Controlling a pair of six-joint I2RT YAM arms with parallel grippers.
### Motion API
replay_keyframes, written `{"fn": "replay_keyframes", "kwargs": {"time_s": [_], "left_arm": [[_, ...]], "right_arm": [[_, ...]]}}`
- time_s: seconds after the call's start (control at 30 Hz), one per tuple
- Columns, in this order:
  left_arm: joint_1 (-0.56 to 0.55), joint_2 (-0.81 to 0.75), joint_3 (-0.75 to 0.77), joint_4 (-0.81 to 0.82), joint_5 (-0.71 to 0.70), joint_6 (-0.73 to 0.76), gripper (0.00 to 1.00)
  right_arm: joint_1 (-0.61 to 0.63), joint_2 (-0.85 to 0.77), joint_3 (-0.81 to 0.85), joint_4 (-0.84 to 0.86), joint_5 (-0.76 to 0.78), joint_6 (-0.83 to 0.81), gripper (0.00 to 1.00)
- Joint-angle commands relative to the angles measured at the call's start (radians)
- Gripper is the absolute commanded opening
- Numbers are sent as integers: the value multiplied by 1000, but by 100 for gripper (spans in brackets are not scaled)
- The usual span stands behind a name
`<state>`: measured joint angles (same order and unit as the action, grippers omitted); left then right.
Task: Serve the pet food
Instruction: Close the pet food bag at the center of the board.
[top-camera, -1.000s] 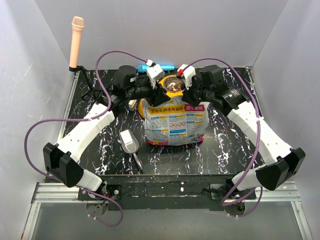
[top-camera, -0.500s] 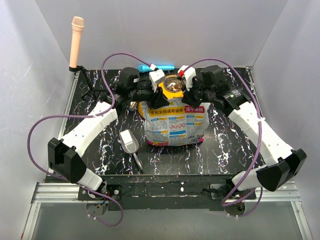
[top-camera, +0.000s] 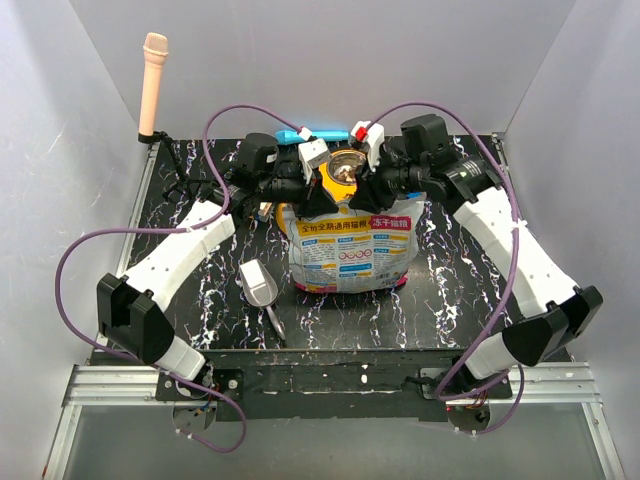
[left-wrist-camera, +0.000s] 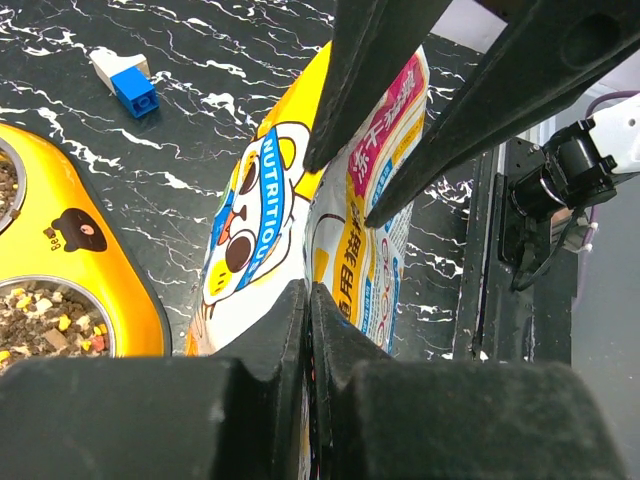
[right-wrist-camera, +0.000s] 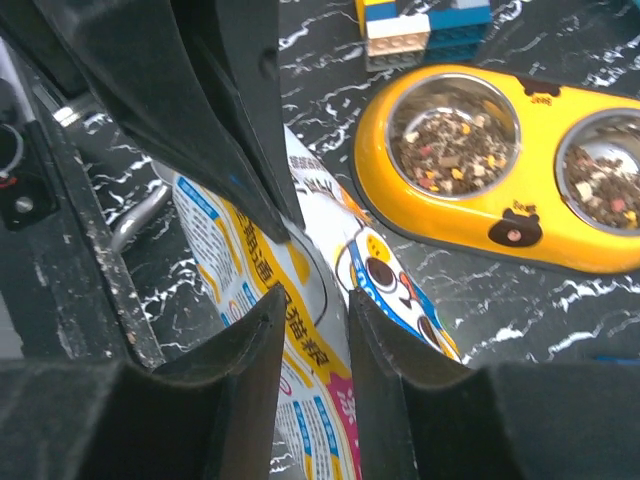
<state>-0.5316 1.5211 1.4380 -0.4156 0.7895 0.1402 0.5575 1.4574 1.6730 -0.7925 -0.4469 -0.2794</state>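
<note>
Left hand (left-wrist-camera: 308, 295) is clamped tight on the top edge of the foil bag (top-camera: 350, 250); right hand (right-wrist-camera: 318, 296) stands part open astride that edge. Pet food (right-wrist-camera: 455, 140) lies in the yellow double bowl (right-wrist-camera: 520, 238) on the bag's far side.

we find the scoop (top-camera: 257, 283) left of the bag (top-camera: 352, 250), the double bowl (right-wrist-camera: 450, 225) behind it, pet food (right-wrist-camera: 452, 135) inside.

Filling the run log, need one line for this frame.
left gripper: shut on bag rim | right gripper: open, straddling rim | kibble: in yellow bowl | scoop: on table
</note>
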Motion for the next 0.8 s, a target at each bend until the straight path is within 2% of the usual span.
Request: {"fn": "replay_keyframes", "kwargs": {"time_s": [0.0, 0.2, 0.4, 0.43, 0.47, 0.5, 0.57, 0.6, 0.63, 0.67, 0.7, 0.77], "left_arm": [[10, -59, 39, 44, -7, 4, 0], [8, -72, 30, 77, -16, -11, 0], [8, -70, 53, 69, -16, 2, 0], [8, -72, 58, 69, -13, 1, 0], [8, -72, 61, 67, -15, -4, 0], [8, -73, 59, 69, -21, -5, 0], [8, -81, 55, 66, -44, -11, 0], [8, -84, 49, 66, -64, -14, 0], [8, -84, 44, 55, -90, -11, 0], [8, -85, 42, 35, -102, -5, 5], [8, -88, 39, 12, -120, 12, 15], [10, -104, 12, -11, -131, 24, 25]], "right_arm": [[4, 72, 106, -46, -133, 16, 36], [4, 135, 159, -50, -186, 11, 35], [5, 127, 108, -24, -176, -20, 33], [4, 130, 110, -17, -159, -23, 25], [4, 139, 120, -17, -141, -24, 8], [7, 146, 132, -19, -107, -24, 1], [40, 146, 137, -13, 95, -12, 1], [47, 138, 130, -8, 147, -23, 1], [47, 120, 111, 18, 131, -26, 1], [47, 100, 90, 47, 117, -21, 1], [45, 86, 79, 55, 113, -24, 1], [45, 87, 97, 46, 97, -26, 1]]}}
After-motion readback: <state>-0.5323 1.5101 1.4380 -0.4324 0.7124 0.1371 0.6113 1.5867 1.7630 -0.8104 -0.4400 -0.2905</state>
